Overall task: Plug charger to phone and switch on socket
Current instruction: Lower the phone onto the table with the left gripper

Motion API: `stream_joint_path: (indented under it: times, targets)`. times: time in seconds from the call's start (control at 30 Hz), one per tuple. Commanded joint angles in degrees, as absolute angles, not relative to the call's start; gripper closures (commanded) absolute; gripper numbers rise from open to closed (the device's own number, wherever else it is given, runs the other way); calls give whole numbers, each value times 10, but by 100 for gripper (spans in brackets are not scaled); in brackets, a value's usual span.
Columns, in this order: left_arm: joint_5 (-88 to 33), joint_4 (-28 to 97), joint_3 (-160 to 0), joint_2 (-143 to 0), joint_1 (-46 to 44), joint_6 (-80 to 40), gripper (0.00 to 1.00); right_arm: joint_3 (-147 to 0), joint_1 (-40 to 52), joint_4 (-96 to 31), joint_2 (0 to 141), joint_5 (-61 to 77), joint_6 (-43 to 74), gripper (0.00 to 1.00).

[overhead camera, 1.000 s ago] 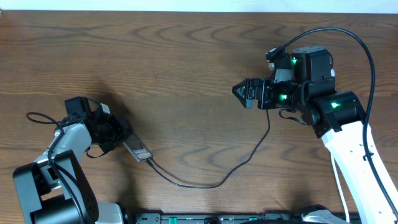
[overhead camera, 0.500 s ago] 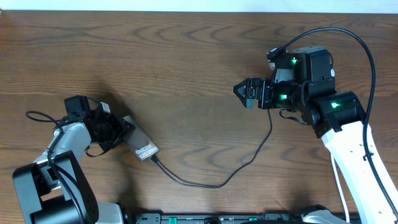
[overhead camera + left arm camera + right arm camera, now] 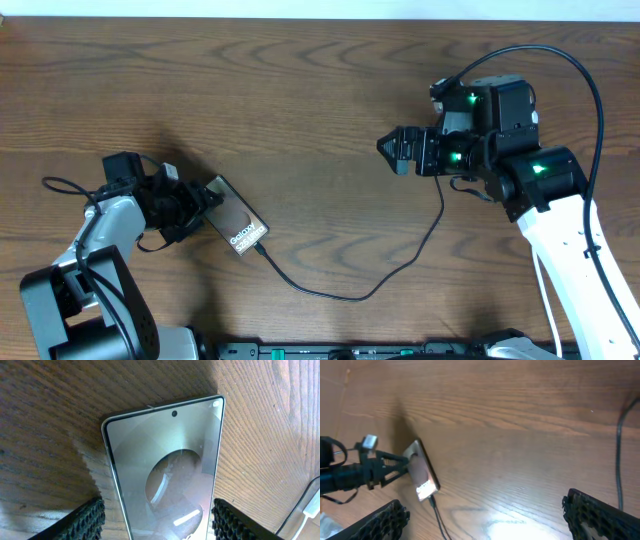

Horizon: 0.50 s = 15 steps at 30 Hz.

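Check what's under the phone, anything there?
Only the wooden table shows around the phone; nothing sticks out from beneath. The patch directly under it is covered, so unconfirmed. The charger leaves its lettered end.

Surface: one table (image 3: 300, 90) of dark brown wood fills almost all of every view. Its grain runs lengthwise in long wavy bands.

Far edge: a thin pale strip (image 3: 320, 8) lies beyond the table. Whether it is wall or floor cannot be told.

Near edge: a black bar (image 3: 330, 351) with small green marks runs along it.

Lighting: even across the overhead view. The right wrist view shows a white glare (image 3: 505, 525) on the wood. The left wrist view shows a soft shadow (image 3: 45, 470) at left and brighter wood at right.
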<state>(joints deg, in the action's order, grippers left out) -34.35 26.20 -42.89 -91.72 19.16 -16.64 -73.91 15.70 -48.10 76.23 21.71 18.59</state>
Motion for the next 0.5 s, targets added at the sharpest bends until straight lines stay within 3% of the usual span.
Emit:
stream_joint_path:
  times: [0.0,0.47]
  targets:
    - [-304,281,-420,-911,192,-161,29,-749,156,-497,760,172,175,1]
    - [-350,338,-420,-612,192,-152,16,-749,112,-541,760,-19,223,1]
